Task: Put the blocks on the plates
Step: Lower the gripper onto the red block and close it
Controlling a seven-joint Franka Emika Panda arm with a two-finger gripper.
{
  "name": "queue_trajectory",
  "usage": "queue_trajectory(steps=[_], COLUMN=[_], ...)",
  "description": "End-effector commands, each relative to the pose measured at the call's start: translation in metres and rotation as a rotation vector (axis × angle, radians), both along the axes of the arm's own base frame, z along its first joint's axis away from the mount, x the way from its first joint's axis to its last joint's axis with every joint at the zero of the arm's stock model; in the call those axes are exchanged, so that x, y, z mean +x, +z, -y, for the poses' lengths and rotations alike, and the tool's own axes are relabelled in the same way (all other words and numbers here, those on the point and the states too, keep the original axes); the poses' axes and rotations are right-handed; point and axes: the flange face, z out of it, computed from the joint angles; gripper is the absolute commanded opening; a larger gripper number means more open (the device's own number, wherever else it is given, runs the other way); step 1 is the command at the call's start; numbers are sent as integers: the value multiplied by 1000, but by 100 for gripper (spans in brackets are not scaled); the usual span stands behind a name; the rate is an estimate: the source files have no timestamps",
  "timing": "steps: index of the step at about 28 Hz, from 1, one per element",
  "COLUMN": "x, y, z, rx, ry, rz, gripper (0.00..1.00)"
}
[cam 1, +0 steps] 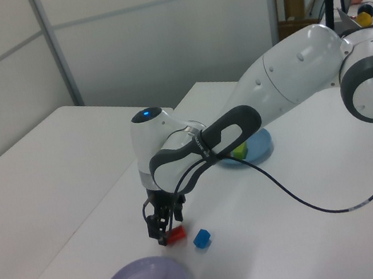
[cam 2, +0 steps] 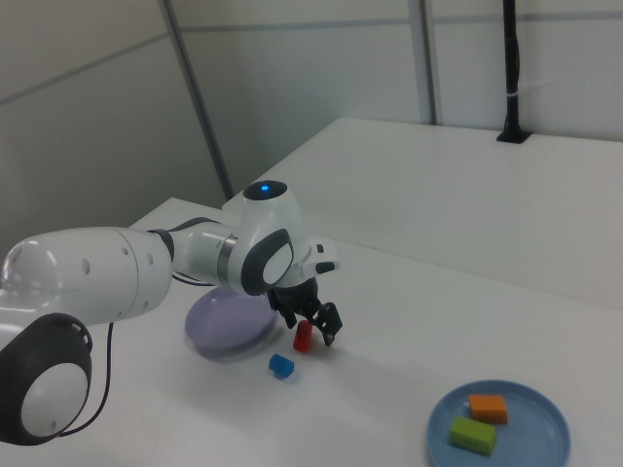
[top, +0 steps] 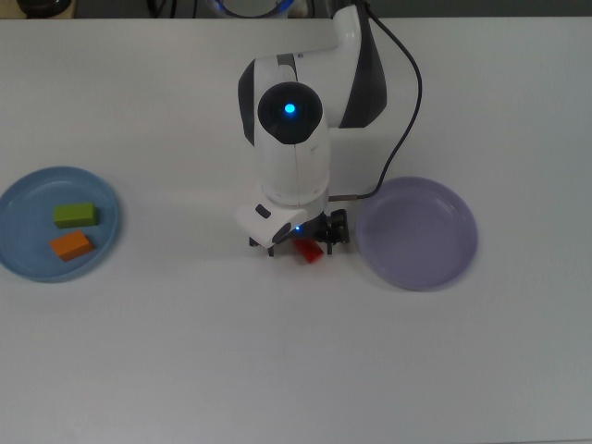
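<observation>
Fingers of the gripper [cam 2: 313, 329] stand apart on either side of the red cylinder [cam 2: 303, 337], low over the desk [top: 277, 370], not yet clamped on it; in the left view the cylinder [cam 1: 176, 233] shows between the dark tips, and in the top view only its corner [top: 306, 250] peeks out from under the wrist. The step in hand looks like the grasp of this cylinder, and to do it well the tips should sink until they straddle its narrow sides squarely, then close without nudging it sideways, since it already seems a little tilted or skewed against one finger. A straight lift should follow before any swing toward a plate. Red is a short cylinder, glossy, with plain rounded sides. The blue cube [cam 1: 201, 238] is smaller and sits just beside it on the desk, apart from the fingers, so closing should not catch it. The lilac plate [top: 417, 232] lies empty near the gripper, on the top view's right. Well apart, on the top view's left, the blue plate [top: 18, 199] already carries the green block [top: 75, 215] and the orange block [top: 71, 245], lying side by side.
</observation>
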Motion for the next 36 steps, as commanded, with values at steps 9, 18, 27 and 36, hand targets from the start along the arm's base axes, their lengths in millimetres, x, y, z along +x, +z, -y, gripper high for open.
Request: queue_trajectory(steps=[9,18,27,36], x=[-1,-7,-12,-17], y=[12,5,-1,-1], z=[-2,-16,-15,-15], rx=[-11,-49,-79,-83], ry=[30,183,226,229], rz=[26,3,-39,-72], gripper=[95,90,65,0])
